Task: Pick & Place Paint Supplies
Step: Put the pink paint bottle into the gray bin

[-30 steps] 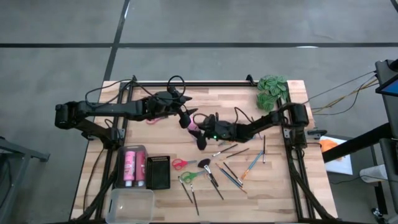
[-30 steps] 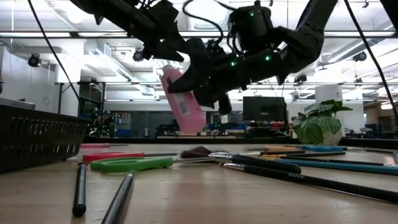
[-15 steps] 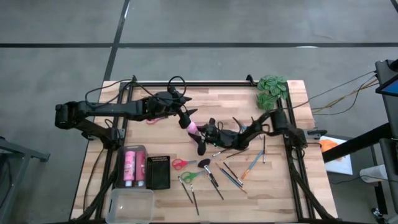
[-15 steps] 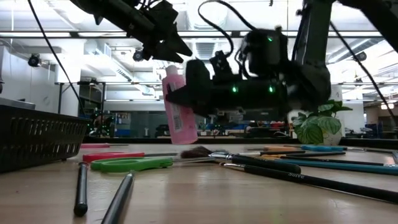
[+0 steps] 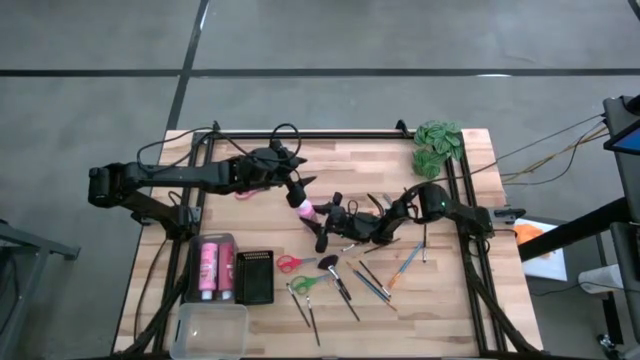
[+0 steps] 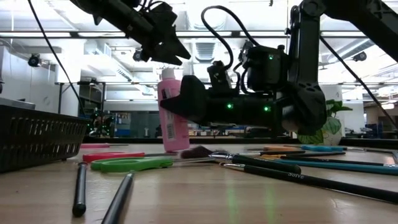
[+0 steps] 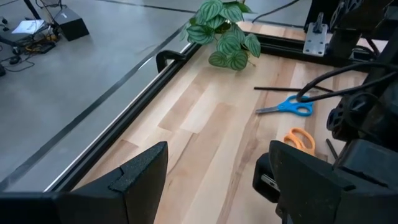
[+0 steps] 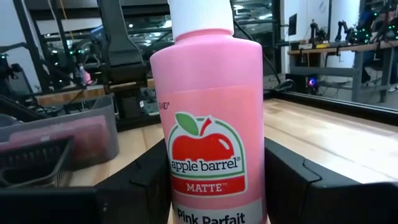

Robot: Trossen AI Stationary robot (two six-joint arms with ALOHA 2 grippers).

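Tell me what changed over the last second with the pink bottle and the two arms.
The right gripper, still clamped on the pink paint bottle, swung it from tilted to upright and lowered it; in the low view its base now looks at or near the table. The right arm folded in. The left gripper stayed open just above the bottle's cap. The scissors, brushes and bin contents did not move.

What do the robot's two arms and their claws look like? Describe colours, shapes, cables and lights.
Both arms are black and jointed, with looping black cables. The left claw has two flat, wedge-shaped black fingers. The right claw is equally dark and blocky, with small green lights glowing on its wrist.
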